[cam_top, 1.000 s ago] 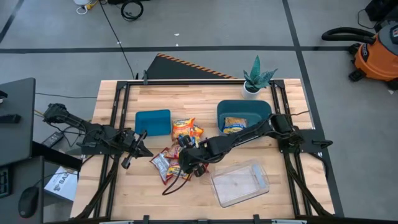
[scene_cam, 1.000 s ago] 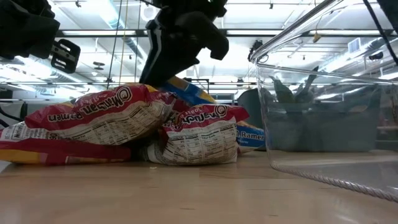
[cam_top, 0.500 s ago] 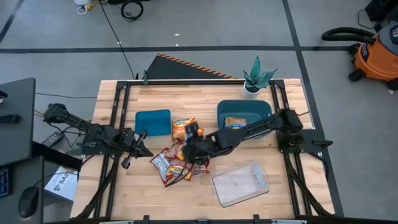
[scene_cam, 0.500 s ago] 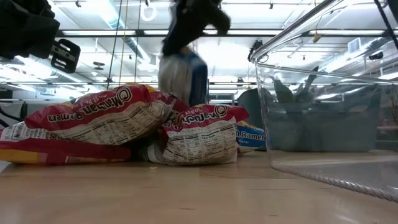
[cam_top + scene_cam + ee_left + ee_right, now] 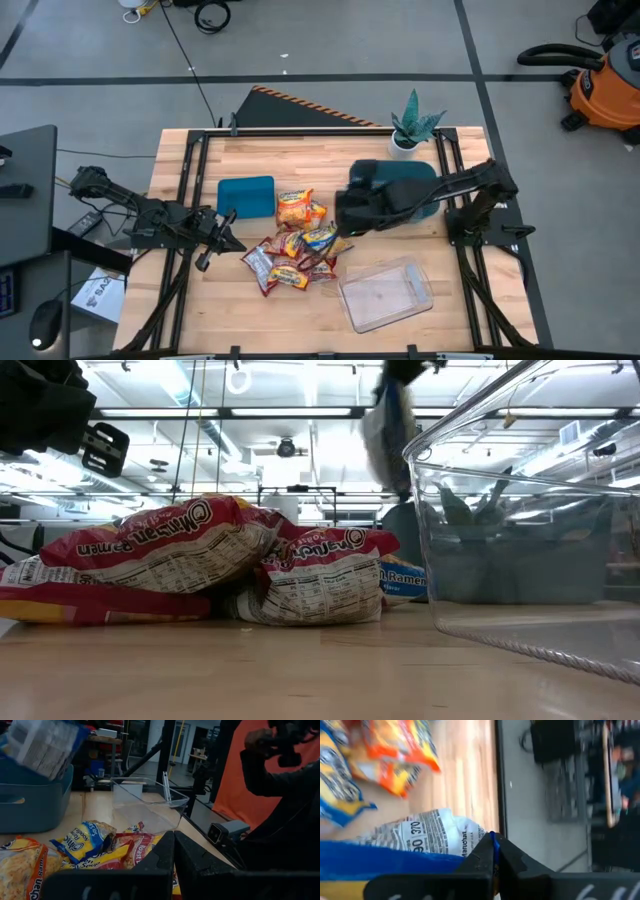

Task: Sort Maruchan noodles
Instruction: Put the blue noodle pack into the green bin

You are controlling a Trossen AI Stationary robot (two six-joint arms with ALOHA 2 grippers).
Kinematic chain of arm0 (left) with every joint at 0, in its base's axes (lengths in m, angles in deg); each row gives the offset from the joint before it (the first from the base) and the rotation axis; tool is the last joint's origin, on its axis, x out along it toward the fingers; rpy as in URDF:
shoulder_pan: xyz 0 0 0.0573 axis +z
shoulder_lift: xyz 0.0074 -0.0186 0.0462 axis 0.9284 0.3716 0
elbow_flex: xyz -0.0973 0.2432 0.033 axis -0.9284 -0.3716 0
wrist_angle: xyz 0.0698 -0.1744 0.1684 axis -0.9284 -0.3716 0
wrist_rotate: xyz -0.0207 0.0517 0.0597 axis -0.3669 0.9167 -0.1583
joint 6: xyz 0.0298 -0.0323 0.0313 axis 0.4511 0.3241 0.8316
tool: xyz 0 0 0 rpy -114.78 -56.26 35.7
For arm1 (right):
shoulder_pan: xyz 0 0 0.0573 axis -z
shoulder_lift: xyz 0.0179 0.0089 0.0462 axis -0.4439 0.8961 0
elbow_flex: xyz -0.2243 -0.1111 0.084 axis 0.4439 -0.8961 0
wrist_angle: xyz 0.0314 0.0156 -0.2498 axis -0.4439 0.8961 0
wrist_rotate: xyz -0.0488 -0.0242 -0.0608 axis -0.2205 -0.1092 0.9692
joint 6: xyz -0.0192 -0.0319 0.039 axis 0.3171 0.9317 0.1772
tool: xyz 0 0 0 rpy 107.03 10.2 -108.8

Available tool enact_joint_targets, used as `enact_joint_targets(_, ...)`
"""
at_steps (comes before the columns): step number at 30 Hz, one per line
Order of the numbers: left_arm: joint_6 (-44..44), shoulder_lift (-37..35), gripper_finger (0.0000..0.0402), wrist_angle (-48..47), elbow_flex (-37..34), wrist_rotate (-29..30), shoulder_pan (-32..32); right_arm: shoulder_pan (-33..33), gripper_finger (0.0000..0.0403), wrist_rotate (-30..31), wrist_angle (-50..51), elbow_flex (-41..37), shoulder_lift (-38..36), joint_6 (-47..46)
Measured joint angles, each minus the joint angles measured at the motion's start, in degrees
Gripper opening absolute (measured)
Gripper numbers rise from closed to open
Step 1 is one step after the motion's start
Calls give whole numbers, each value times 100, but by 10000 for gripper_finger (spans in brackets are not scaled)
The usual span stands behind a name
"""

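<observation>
Right end effector [image 5: 492,851] pinches blue packet [image 5: 390,857] printed "Maruchan", "370".

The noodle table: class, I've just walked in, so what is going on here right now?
The right gripper is shut on a blue-and-yellow noodle packet and holds it in the air near the right teal bin, which it partly hides from above. The left gripper waits shut at the table's left side, beside the left teal bin. A pile of packets lies mid-table, unsorted, two orange ones just behind it. The clear tray holds nothing.
</observation>
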Motion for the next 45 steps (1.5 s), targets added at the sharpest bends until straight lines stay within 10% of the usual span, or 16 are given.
enact_joint_targets(11,0,0,14,2,1,2,1,21,10,-272,1296,-349,-824,-1449)
enact_joint_targets(23,0,0,14,-2,1,0,0,547,10,-866,1248,-2650,-2167,-2475)
enact_joint_targets(34,0,2,14,-2,1,1,-1,1420,64,-1601,-1030,-4176,-2447,-1529)
enact_joint_targets(45,0,0,14,0,1,0,1,1716,120,-2385,-2320,-3490,-2266,-667)
